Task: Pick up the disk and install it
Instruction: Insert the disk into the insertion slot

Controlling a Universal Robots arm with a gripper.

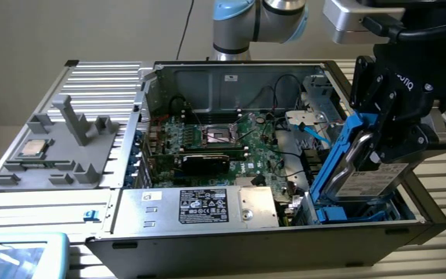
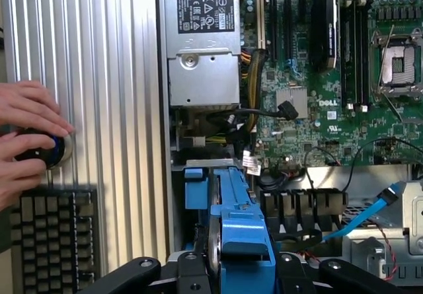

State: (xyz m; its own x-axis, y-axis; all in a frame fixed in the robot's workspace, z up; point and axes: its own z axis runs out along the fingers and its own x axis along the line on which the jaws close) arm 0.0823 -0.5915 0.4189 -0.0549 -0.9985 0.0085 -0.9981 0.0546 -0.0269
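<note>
**rigwatcher:** ok so where's the disk right now?

**benchrat:** in the claw. The jaws sit roughly halfway closed and clamped on it, so the disk hangs on edge and tilted. Its white label faces the exterior camera and the blue carrier frames it. It's over the corner of the open PC case on the exterior view's right, lower end down inside the blue drive bay. Can't tell if it's touching the bay floor, tbh.

**rigwatcher:** anything crowding it in there?

**benchrat:** yeah, a bit. A light blue cable runs just beside the carrier on the motherboard side. Thin black wires loop over the green motherboard near that. The big silver power supply with the black label sits along the case's near wall, beside the bay, with a bundle of wiring in the gap between them. The CPU socket is well apart, mid-board.

**rigwatcher:** and outside the case?

**benchrat:** there's a grey fixture tray on the ribbed metal counter at the exterior view's left, with a small square CPU chip lying on it. In the wrist view a person's hands rest on a round black knob with a blue ring, right next to a keyboard, on the counter beside the case.
</note>
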